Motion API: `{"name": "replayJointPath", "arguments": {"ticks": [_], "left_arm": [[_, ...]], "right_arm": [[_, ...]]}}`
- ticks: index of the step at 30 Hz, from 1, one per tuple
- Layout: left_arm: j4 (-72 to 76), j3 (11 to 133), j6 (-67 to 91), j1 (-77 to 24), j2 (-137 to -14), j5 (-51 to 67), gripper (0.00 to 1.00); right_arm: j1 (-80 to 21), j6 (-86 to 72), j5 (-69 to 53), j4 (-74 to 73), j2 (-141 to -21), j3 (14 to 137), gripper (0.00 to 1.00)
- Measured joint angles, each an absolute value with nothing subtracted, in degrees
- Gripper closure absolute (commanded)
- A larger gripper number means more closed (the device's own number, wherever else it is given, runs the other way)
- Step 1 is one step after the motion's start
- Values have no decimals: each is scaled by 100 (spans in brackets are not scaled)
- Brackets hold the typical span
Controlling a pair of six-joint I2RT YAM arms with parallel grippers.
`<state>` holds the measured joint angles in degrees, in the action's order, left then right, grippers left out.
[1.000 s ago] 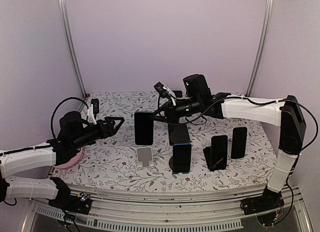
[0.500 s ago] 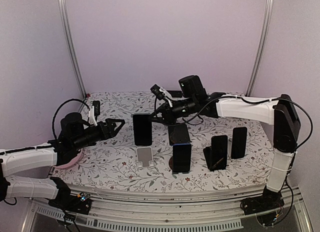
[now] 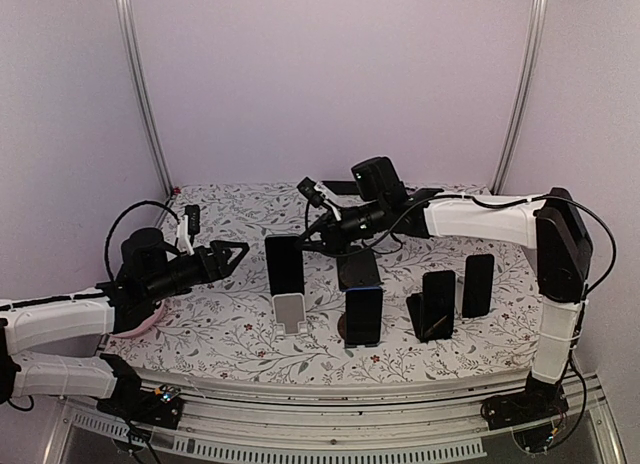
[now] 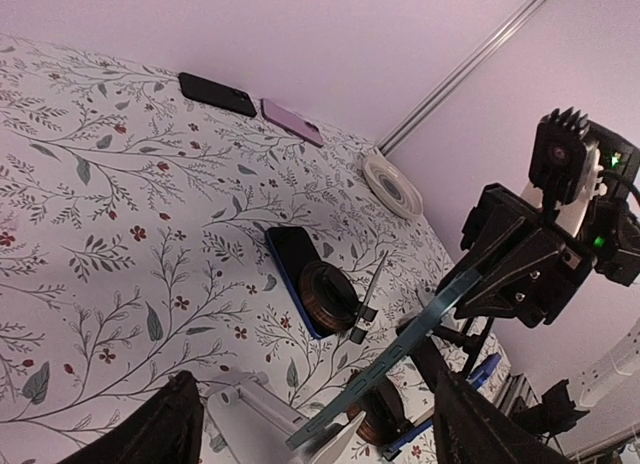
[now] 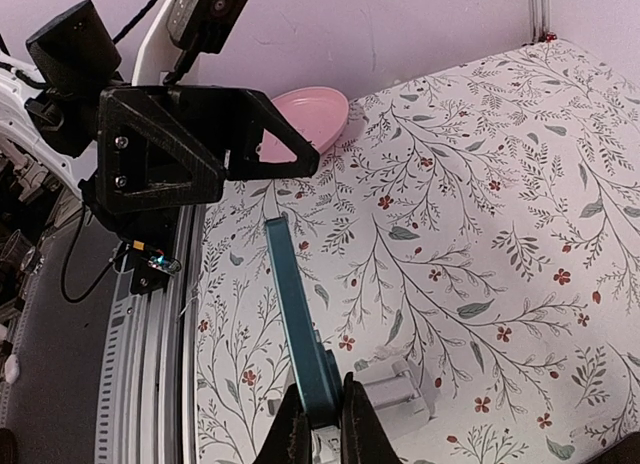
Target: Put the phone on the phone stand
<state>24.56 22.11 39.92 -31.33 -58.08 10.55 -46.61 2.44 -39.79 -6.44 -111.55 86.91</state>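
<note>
One phone (image 3: 284, 265) shifted down, right fingers (image 5: 358, 424) clamped

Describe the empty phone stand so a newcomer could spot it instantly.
On the floral table, follow the front row of upright dark phones to its left end. There sits the white stand, right by the phone held in the right pincer. It alone is pale and holds nothing.
</note>
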Motion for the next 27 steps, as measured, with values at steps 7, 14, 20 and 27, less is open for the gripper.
{"name": "replayJointPath", "arguments": {"ticks": [7, 14, 20, 27], "left_arm": [[2456, 2209, 3992, -3118, -5782, 1114, 21], [2456, 2209, 3988, -3094, -5765, 1138, 21], [2449, 2209, 3986, -3083, -5682, 1138, 21], [2410, 2209, 3942, -3052, -5509, 1131, 21]], "right_arm": [[-4661, 309, -3994, -703, -11288, 8886, 99], [-4661, 392, -3868, -762, -11284, 8912, 99], [-4661, 425, -3789, -893, -11142, 9111, 99], [-4685, 438, -3817, -985, -10702, 9233, 99]]}}
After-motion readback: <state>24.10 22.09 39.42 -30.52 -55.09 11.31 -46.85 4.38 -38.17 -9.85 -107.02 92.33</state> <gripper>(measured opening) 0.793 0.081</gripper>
